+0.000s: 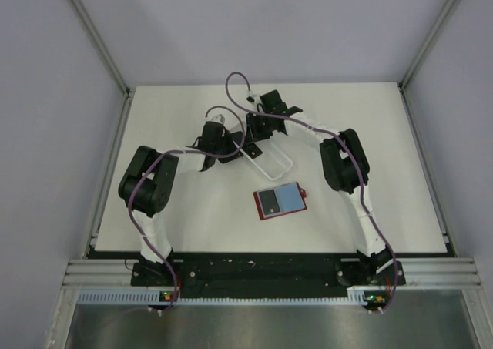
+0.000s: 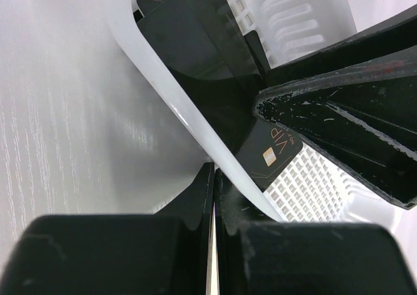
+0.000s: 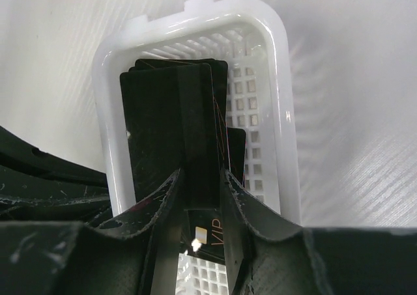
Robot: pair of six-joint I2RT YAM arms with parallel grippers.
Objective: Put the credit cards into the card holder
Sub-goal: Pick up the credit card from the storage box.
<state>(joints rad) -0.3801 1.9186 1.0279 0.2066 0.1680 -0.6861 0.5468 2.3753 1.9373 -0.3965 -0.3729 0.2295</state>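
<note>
Credit cards (image 3: pixel 163 106) are seen stacked in a white tray (image 3: pixel 287 112), centre of the overhead view. Card holder (image 1: pixel 291 198) is laid open just below and right of the tray, with one black card (image 1: pixel 269 203) on its left half. Right gripper (image 3: pixel 202 178) is lowered into the tray, jaws close either side of a VIP-marked card (image 3: pixel 208 233); a firm clamp cannot be confirmed. Left gripper (image 2: pixel 214 178) is shut, tips at the tray rim. Step judged: picking another card. A secure pinch and clean lift are called for next, then carriage to the holder.
</note>
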